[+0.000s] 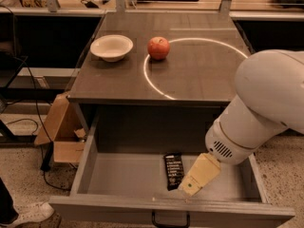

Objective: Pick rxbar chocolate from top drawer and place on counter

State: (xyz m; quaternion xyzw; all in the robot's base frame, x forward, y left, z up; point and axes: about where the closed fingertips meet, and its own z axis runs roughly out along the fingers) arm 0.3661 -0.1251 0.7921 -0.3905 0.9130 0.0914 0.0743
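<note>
As the gripper (192,188) hangs low inside the top drawer (123,179), its pale tip sits just to the right of the near end of the rxbar chocolate (174,170). It is open; whether it touches the bar I cannot tell. The rxbar chocolate lies flat on the drawer's grey floor, lengthwise front to back, a little right of centre. Up and to the right of the bar bulks the big white arm (266,103). Nearer than the bar, on the drawer's front, is the dark handle (170,221). Beyond and above the bar lies the counter (199,75) with its white circle (146,75); a red apple (158,47) stands on the ring, and a white bowl (111,47) farther left.
</note>
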